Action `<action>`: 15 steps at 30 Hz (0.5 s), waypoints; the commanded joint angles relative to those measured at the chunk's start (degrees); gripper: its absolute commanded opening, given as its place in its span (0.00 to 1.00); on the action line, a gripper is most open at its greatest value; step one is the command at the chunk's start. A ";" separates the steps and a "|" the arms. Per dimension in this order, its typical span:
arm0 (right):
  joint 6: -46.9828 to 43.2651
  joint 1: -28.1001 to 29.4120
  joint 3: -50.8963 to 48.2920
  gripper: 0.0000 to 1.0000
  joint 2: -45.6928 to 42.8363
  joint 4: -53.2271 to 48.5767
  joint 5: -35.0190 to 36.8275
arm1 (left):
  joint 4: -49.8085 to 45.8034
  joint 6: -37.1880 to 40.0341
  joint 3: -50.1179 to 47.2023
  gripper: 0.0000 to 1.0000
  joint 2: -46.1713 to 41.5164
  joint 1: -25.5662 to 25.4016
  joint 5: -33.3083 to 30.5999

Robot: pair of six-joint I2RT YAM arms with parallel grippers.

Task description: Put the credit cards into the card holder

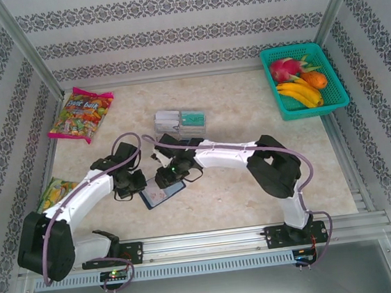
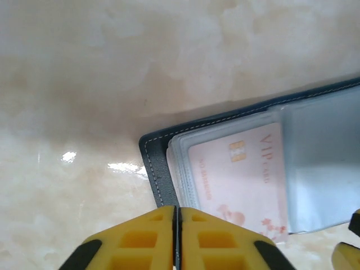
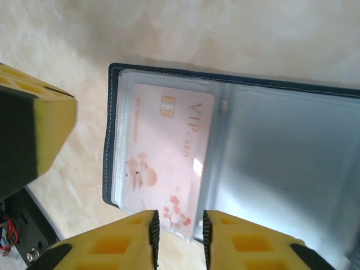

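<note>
The card holder [image 1: 160, 194] lies open on the marble table, navy cover down, grey sleeves up [image 3: 281, 157]. A pink VIP credit card [image 3: 163, 157] sits in the clear sleeve of one half [image 2: 242, 180], its near end sticking out a little past the cover. My right gripper [image 3: 177, 225] is open by a narrow gap just over that end, holding nothing. My left gripper [image 2: 176, 211] is shut, its tips at the holder's stitched edge [image 2: 157, 163]; I cannot tell if they touch it. Both grippers meet over the holder, left [image 1: 133, 184] and right [image 1: 170, 173]. More credit cards [image 1: 192, 119] stand farther back.
A clear acrylic tray [image 1: 168, 121] behind the holder keeps the other cards. A candy bag [image 1: 80, 115] lies at the back left, a snack packet [image 1: 55, 193] by the left wall. A green basket [image 1: 304, 79] of fruit fills the back right corner.
</note>
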 commanded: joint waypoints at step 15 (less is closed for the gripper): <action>0.90 -3.81 -5.94 0.36 -1.24 0.57 2.18 | 4.11 -1.69 -2.96 0.23 2.81 0.38 5.40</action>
